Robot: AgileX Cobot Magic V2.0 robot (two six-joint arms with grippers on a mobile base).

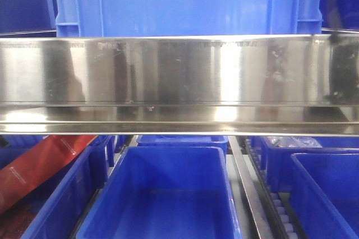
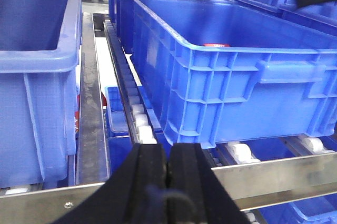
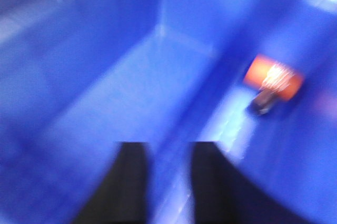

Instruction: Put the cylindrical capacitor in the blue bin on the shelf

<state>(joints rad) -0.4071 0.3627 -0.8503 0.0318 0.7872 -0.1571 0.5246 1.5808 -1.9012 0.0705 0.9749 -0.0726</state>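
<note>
Right hand point(image 3: 167, 182), fingers parted and empty, above a blue bin point(image 3: 131, 92), blurred view; orange capacitor point(image 3: 274, 83) lies ahead to its right past the bin wall, so reach should probably slow, centre, then close; left hand point(image 2: 167, 174) closed, empty, before the shelf point(image 1: 179, 76).

The shelf point(image 1: 179, 76) was a shiny steel rack whose broad, scratched front rail ran level across the front view. A blue bin point(image 1: 188, 0) stood on it at 12 o'clock, and another open blue bin point(image 1: 162, 194) sat below at 6 o'clock. In the blurred right wrist view, an orange cylindrical capacitor point(image 3: 274, 81) lay on its side at 2 o'clock on a blue bin floor, its dark end toward 7 o'clock.
</note>
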